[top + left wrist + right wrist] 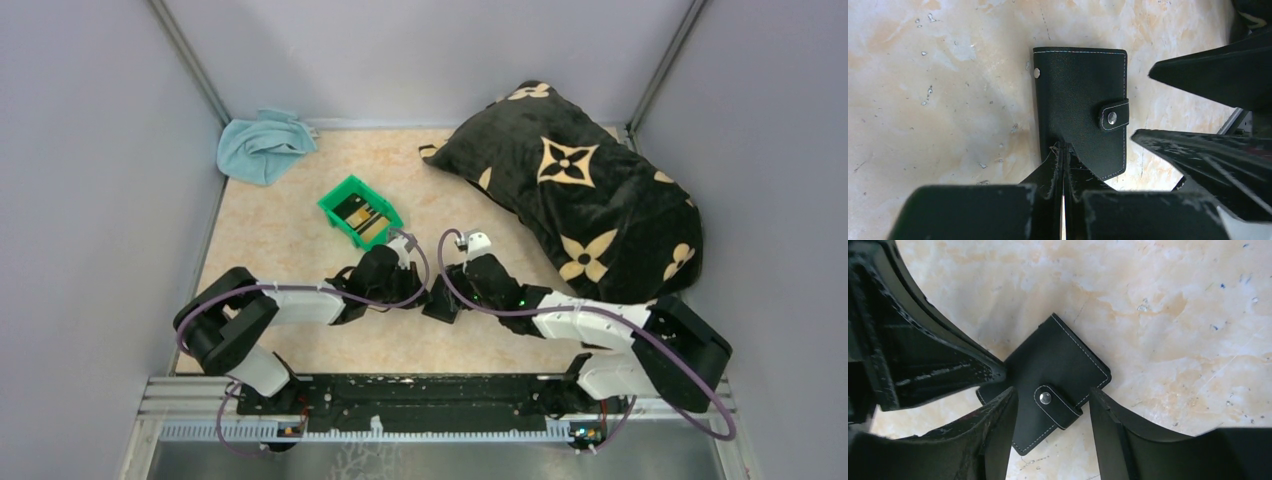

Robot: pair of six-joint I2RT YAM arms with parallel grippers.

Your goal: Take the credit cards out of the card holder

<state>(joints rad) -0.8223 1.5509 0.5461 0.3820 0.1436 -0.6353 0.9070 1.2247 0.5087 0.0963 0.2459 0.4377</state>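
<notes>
The card holder (1078,105) lies flat on the worktop (938,115) between the two arms, near their gripper tips. It is folded shut, outer face up, with its strap (1113,116) snapped down over the free edge.

Left pincer (1063,155): the fingers are drawn together to a hairline gap, and their tips rest on the holder's edge on the side away from the strap. Whether any leather is nipped between them cannot be told. The placement looks like a pin-down, steadying the holder against sliding or lifting.

Right pincer (1052,392): it is spread wide with nothing in its grip. One finger stands on each side of the strap end, low over the holder. Whether they touch it is not clear. This straddle suits taking the strap or the cover's free edge while the other arm anchors the far side.

Green bin (335,200): it stands behind the left arm, apart from the holder. It contains credit cards (362,215), dark with tan markings. The count is not legible.

Assessment: some cards are evidently already out. With the holder closed, it cannot be determined whether any remain inside. Any further removal calls for unsnapping the strap first. The risk is that the holder skids on the smooth worktop if the anchor slips.
</notes>
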